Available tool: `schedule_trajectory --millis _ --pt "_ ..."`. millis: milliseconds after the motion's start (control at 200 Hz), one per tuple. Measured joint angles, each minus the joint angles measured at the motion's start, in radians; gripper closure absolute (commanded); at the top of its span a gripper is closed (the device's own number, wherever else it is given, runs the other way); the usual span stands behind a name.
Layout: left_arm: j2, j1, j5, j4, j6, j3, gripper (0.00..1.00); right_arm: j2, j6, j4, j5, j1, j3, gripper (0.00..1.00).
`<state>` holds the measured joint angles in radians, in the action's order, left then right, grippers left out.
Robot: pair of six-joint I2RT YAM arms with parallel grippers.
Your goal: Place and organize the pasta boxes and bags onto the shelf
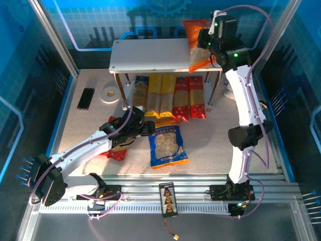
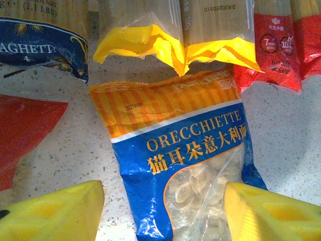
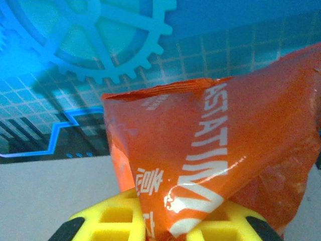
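- a white flat board on slim metal posts forms the shelf (image 1: 150,56) in the top view. the right gripper (image 1: 206,44) is clamped on the orange bag (image 1: 196,35), holding it over the board's right end; whether it rests on the board i cannot tell.
- same view: under the board lie long narrow packs side by side, the dark blue pack (image 1: 140,90), yellow packs (image 1: 160,98) and red packs (image 1: 189,100). the pillow-shaped blue bag (image 1: 167,145) lies flat on the speckled table (image 1: 225,150) just in front of them, with the left gripper (image 1: 146,128) at its far left corner.
- left wrist view: yellow fingers (image 2: 55,213) stand apart, one on each side of the blue bag's clear window of shell-like pasta. the word "orecchiette" and the packs' crimped zigzag ends are readable here, too small in the top view.
- right wrist view: glossy creased orange film is pinched between ribbed yellow fingers (image 3: 115,221).
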<state>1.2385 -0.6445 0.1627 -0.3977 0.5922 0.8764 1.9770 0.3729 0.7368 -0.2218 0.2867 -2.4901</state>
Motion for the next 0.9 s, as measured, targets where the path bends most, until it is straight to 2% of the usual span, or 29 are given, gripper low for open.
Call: schedule_trajectory --millis 50,95,160,235,335,390,540,635,675,780,896 --pt "-0.001 0.0 0.001 0.0 0.0 -0.002 0.34 -0.011 0.0 -0.017 -0.014 0.003 0.04 1.0" --pt "-0.001 0.0 0.001 0.0 0.0 -0.004 0.34 -0.025 0.0 -0.034 -0.028 0.005 0.077 0.96" --pt "-0.001 0.0 0.001 0.0 0.0 -0.004 0.33 -0.053 0.0 -0.059 -0.044 0.007 0.132 0.79" --pt "-0.001 0.0 0.001 0.002 0.0 -0.008 0.32 -0.093 -0.003 -0.085 -0.061 0.007 0.197 0.74" --pt "-0.001 0.0 0.001 0.002 0.0 -0.011 0.31 -0.141 -0.009 -0.098 -0.079 0.007 0.252 0.58" --pt "-0.001 0.0 0.001 0.003 0.0 -0.011 0.3 -0.159 -0.013 -0.105 -0.086 0.007 0.262 0.43" --pt "-0.002 0.0 0.001 0.003 0.0 -0.011 0.3 -0.2 -0.024 -0.114 -0.088 0.005 0.273 0.25" --pt "-0.002 0.0 0.0 0.003 0.001 -0.011 0.3 -0.204 -0.035 -0.104 -0.082 0.004 0.251 0.25" --pt "-0.002 0.0 0.0 0.003 0.001 -0.011 0.3 -0.204 -0.037 -0.097 -0.081 0.002 0.245 0.29" --pt "-0.005 0.0 0.0 0.004 0.001 -0.014 0.3 -0.22 -0.048 -0.098 -0.082 0.0 0.257 0.57" --pt "-0.014 0.0 0.0 0.003 0.001 -0.017 0.3 -0.27 -0.06 -0.093 -0.102 0.0 0.319 0.77"
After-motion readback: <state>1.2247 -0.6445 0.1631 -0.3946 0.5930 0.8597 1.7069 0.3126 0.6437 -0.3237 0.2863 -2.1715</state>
